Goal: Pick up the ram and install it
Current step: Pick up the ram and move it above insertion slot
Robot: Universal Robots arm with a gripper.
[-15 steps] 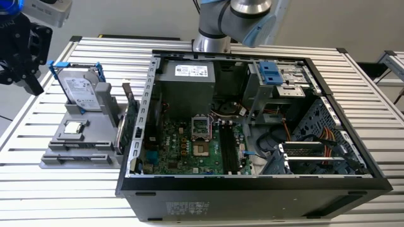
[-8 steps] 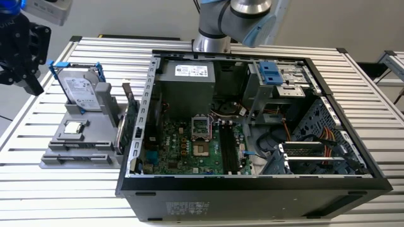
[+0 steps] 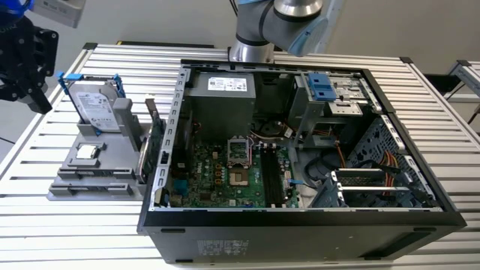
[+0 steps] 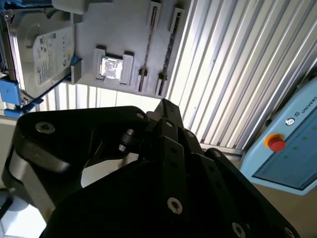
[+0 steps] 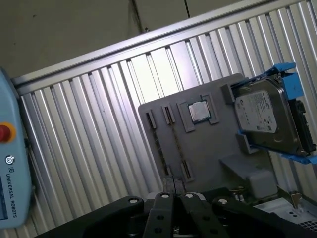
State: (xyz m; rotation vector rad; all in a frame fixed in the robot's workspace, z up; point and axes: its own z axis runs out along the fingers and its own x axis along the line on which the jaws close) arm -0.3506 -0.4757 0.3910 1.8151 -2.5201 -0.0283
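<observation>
The ram [image 3: 156,126] is a thin dark strip standing on edge in a slot of the grey holder [image 3: 90,185], on the side nearest the exterior camera. In the first wrist view the ram [image 5: 159,144] appears edge-on as a narrow line in the holder's outer slot. My black gripper [image 3: 37,100] hangs at the exterior view's far left, above the table, beyond the hard drive and well apart from the ram. In the first wrist view the gripper [image 5: 173,181] has its fingertips together with nothing between them.
The holder also carries a silver hard drive [image 3: 96,109] in a blue frame, a CPU chip [image 3: 89,151] and a taller green board [image 3: 146,163]. The open computer case [image 3: 161,219] shows its motherboard [image 3: 225,174]. A pale blue pendant [image 4: 292,144] lies off the table.
</observation>
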